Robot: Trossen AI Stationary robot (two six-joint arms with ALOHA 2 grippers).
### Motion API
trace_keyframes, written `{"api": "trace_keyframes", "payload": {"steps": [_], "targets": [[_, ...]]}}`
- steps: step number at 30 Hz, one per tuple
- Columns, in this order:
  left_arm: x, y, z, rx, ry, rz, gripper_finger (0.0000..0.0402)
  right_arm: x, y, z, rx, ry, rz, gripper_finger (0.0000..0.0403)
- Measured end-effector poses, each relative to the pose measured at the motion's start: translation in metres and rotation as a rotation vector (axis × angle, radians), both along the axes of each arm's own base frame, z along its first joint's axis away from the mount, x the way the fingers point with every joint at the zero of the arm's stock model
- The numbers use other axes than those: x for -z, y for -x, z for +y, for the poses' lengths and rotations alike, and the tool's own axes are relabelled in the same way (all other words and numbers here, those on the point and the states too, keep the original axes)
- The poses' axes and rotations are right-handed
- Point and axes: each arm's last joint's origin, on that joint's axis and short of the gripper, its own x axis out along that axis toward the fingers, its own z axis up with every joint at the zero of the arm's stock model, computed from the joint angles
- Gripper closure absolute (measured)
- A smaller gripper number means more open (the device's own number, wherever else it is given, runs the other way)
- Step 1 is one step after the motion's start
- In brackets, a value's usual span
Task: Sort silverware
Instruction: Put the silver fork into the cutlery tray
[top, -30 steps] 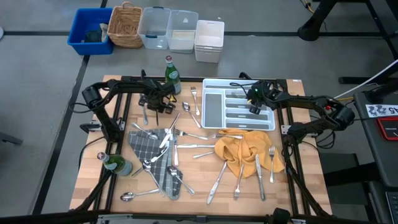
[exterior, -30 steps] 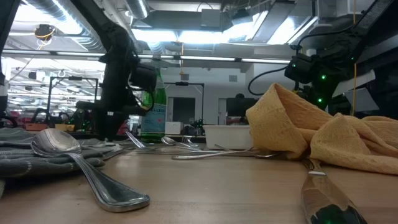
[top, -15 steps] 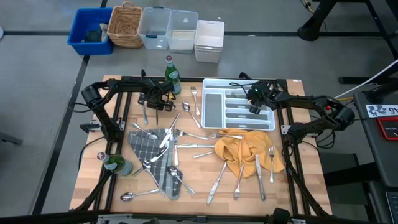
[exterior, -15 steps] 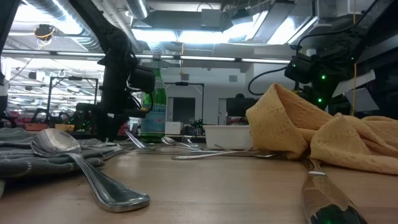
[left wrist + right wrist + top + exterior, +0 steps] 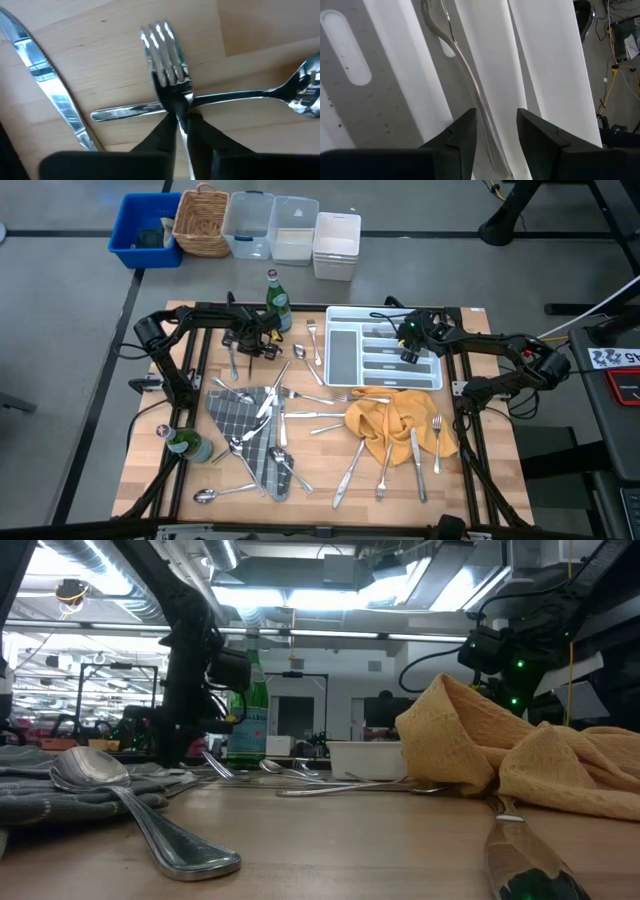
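Observation:
Silverware lies scattered over the wooden table (image 5: 320, 480), some of it on a grey checked cloth (image 5: 245, 420) and beside a yellow cloth (image 5: 395, 420). At the far left my left gripper (image 5: 262, 350) points down and is shut on a fork (image 5: 162, 50). That fork lies across a spoon's handle (image 5: 125, 112), with a knife (image 5: 50, 85) beside it. My right gripper (image 5: 408, 352) hovers open over the white tray (image 5: 345, 355). Its fingers stand above a narrow compartment that holds a spoon (image 5: 445, 35). My left gripper (image 5: 180, 127) pinches the fork's neck (image 5: 175, 97), just behind the tines, between its two fingers. The fingers come steeply from above. The fork points away from them, its neck lying over the spoon's handle; whether it is lifted off the handle, I cannot tell.
Two green bottles stand on the table, one at the far edge (image 5: 277, 298) and one at the near left (image 5: 188, 445). Bins and a basket (image 5: 203, 222) sit on the floor beyond the far edge. Loose forks, spoons and knives crowd the table's middle.
My left gripper has stayed in place at the far left, and its fingers have closed on the fork's neck. My right gripper has kept still over the tray.

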Motion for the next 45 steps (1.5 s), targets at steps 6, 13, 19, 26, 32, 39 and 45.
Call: {"api": "trace_keyframes", "payload": {"steps": [6, 13, 19, 26, 32, 39, 45], "targets": [[0.000, -0.004, -0.007, 0.040, 0.003, 0.012, 0.0390, 0.000, 0.000, 0.000, 0.013, -0.003, -0.010, 0.0260], [-0.002, -0.010, -0.019, 0.094, 0.012, 0.017, 0.0396, 0.000, 0.000, 0.000, 0.106, -0.028, -0.082, 0.0260], [-0.015, -0.012, -0.031, 0.124, 0.064, -0.065, 0.0398, 0.000, 0.000, 0.000, 0.141, -0.038, -0.105, 0.0260], [-0.029, -0.014, -0.039, 0.153, 0.044, -0.123, 0.0399, 0.000, 0.000, 0.000, 0.168, -0.045, -0.124, 0.0260], [-0.038, -0.016, -0.041, 0.166, -0.001, -0.177, 0.0399, 0.000, 0.000, 0.000, 0.234, -0.062, -0.175, 0.0260], [-0.053, -0.026, -0.035, 0.152, -0.109, -0.345, 0.0399, 0.000, -0.001, 0.000, 0.298, -0.108, -0.271, 0.0260], [-0.061, -0.040, -0.030, 0.155, -0.150, -0.529, 0.0399, -0.013, -0.010, -0.004, 0.326, -0.193, -0.411, 0.0260]]}}
